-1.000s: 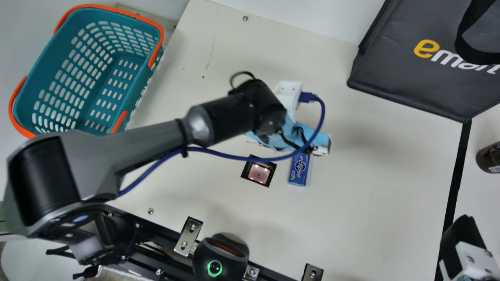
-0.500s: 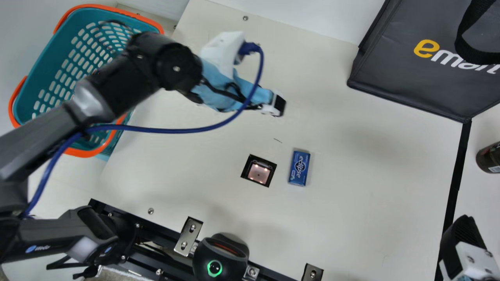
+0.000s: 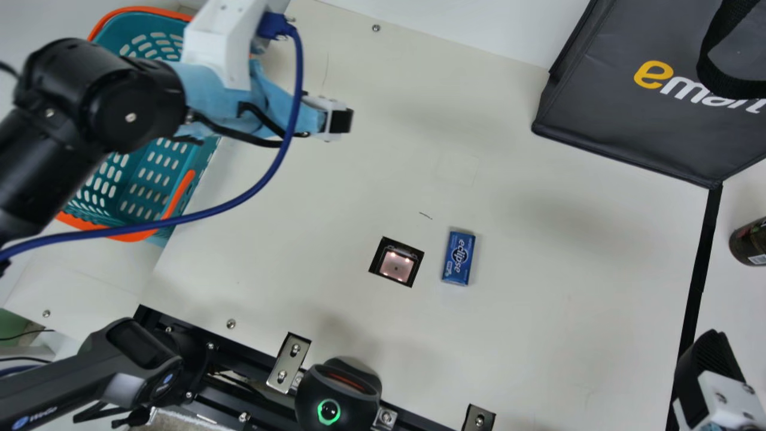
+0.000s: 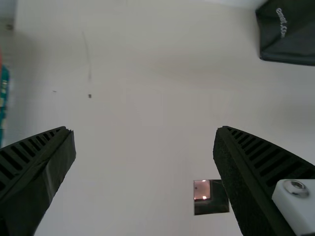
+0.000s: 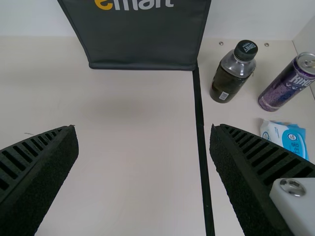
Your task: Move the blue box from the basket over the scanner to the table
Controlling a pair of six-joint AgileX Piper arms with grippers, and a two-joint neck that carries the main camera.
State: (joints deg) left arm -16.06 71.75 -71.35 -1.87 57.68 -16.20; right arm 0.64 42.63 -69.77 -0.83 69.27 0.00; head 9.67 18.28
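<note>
Inside the desk's (image 3: 538, 323) edges, the blue box (image 3: 458, 258) is seen well apart from the empty, wide-spread left gripper (image 3: 341, 121) and right gripper (image 3: 709, 365).

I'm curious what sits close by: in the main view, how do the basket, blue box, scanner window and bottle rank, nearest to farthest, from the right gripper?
1. Bottle, at the view's right edge.
2. Blue box, near the middle.
3. Scanner window, just left of the box.
4. Basket, far over on the left side.
</note>
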